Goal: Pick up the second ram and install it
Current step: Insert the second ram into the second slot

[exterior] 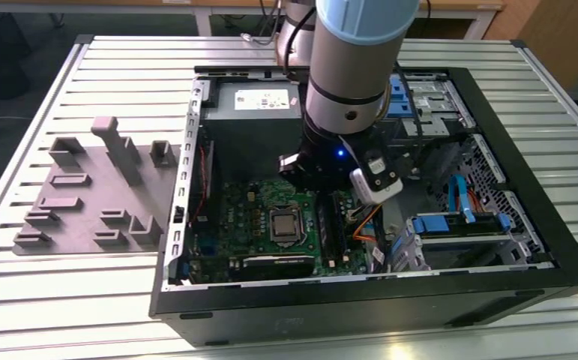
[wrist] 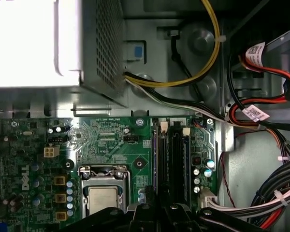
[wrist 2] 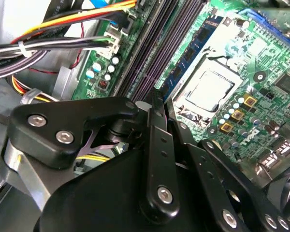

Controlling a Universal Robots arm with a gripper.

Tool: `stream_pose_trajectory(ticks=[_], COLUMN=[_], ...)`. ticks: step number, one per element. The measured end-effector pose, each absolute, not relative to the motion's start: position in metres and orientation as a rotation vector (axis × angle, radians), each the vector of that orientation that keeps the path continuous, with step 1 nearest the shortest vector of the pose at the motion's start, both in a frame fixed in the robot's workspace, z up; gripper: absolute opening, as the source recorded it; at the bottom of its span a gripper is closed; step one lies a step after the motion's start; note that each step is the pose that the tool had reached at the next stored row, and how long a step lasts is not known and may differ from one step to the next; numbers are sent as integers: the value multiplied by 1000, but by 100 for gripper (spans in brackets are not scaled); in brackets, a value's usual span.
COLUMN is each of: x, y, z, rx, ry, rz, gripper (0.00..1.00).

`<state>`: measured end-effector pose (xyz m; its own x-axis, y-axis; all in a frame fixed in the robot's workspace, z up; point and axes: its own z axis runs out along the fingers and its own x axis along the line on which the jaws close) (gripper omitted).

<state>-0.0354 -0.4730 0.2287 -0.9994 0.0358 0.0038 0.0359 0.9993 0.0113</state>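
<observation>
A slatted light-grey metal table [exterior: 88, 300] carries an open black computer case [exterior: 528, 255] lying on its side and, on the exterior view's left just beside the case, a grey plastic fixture with upright blocks [exterior: 94, 187]. Inside the case sit a grey metal power supply box [exterior: 259, 112], a green motherboard [exterior: 249, 225] with a silver square processor socket [exterior: 285, 223], bundled yellow, red and black cables [wrist: 261, 116], and blue-tabbed drive bays [exterior: 459, 223]. The grey-and-blue robot arm [exterior: 354, 67] reaches down into the case over the motherboard. Its black gripper [wrist 2: 157, 104] hangs above the long black memory slots [wrist: 171, 154], between the processor socket and the cable side. The thin dark memory stick [wrist: 176, 159] appears to stand on edge in one of those slots, directly under the gripper. The fingers are nearly closed, but whether they are clamped on the stick I cannot tell.
</observation>
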Motion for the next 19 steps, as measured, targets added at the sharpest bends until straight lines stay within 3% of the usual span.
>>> stream_pose_trajectory(ticks=[19], x=[-34], y=[-477], z=[218], rx=[-60], ry=[-3137], rz=[-18], gripper=[14])
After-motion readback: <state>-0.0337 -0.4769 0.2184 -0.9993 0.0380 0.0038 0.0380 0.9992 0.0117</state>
